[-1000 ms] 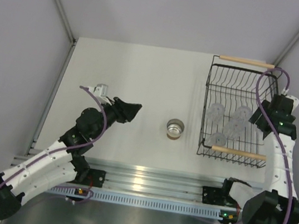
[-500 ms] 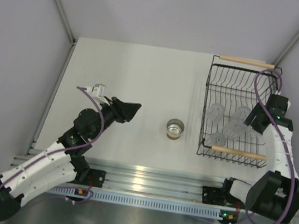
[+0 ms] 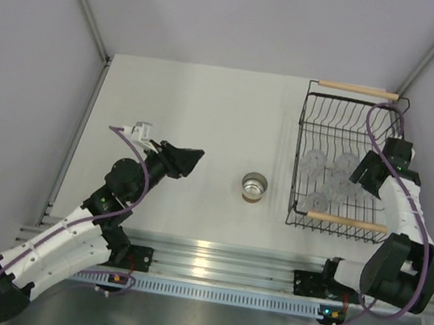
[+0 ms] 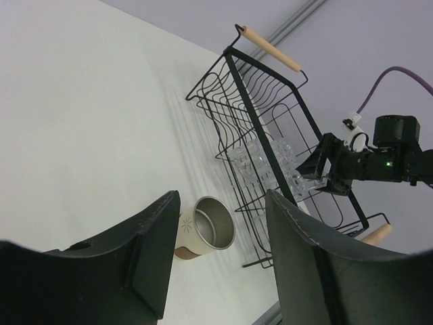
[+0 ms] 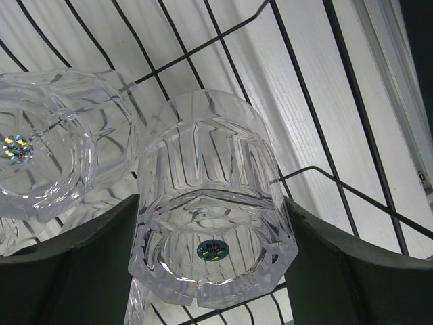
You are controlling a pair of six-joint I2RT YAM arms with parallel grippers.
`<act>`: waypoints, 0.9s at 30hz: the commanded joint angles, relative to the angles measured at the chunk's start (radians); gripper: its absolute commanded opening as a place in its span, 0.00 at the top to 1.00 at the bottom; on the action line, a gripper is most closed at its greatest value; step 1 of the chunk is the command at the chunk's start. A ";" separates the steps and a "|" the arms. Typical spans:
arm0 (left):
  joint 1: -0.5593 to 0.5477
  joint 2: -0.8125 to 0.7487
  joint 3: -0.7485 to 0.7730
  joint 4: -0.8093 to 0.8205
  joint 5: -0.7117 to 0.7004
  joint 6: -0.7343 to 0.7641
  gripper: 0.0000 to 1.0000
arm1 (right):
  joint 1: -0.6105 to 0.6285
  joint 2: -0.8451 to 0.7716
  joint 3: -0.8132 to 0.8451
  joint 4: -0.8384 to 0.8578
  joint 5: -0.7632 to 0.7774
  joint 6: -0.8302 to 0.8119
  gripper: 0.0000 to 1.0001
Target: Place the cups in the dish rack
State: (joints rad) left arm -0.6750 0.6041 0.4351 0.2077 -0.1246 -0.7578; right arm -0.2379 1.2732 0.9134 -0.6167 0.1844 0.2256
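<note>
Clamping a clear tumbler (image 5: 215,159) by its sides, base turned toward the wrist camera, the right claw (image 5: 211,202) hangs inside the rack (image 3: 300,142), close over the wire floor. A second tumbler (image 5: 47,142) lies just beside it on the left, and more cluster at the rack's near end by the wooden handle (image 3: 343,221).

The risk is in the release. If the fingers part while the tumbler sits crooked across the wires, it could tip, roll into its neighbour and shove the group about. A withdrawing finger might also snag a wire.

Out on the table (image 3: 193,102), the metal cup (image 3: 255,187) stands well apart from the rack. The left claw (image 3: 195,158) hovers partly open and empty, short of it.
</note>
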 commanded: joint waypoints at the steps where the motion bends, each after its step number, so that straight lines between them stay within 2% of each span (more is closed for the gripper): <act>1: 0.002 -0.010 0.016 0.016 -0.009 0.005 0.41 | -0.008 0.012 -0.014 0.078 -0.008 0.018 1.00; 14: 0.002 -0.027 0.021 -0.005 -0.020 0.008 0.41 | 0.018 0.023 -0.027 0.077 0.030 0.021 0.98; 17: 0.002 -0.029 0.022 -0.008 -0.020 0.009 0.40 | 0.025 0.020 -0.024 0.071 0.033 0.024 0.71; 18: 0.002 -0.027 0.024 -0.010 -0.018 0.009 0.39 | 0.028 0.018 -0.025 0.071 0.033 0.023 0.54; 21: 0.002 -0.030 0.025 -0.016 -0.020 0.012 0.37 | 0.037 0.009 -0.027 0.067 0.035 0.018 0.33; 23: 0.002 -0.032 0.027 -0.021 -0.021 0.012 0.36 | 0.041 0.008 -0.027 0.068 0.040 0.018 0.27; 24: 0.002 -0.033 0.027 -0.021 -0.020 0.012 0.36 | 0.045 0.009 -0.027 0.066 0.041 0.018 0.21; 27: 0.002 -0.038 0.024 -0.021 -0.021 0.012 0.36 | 0.048 0.014 -0.025 0.064 0.041 0.018 0.18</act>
State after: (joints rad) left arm -0.6750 0.5842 0.4355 0.1719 -0.1394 -0.7567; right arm -0.2111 1.3037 0.8814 -0.5850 0.2146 0.2394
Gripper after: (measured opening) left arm 0.638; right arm 0.809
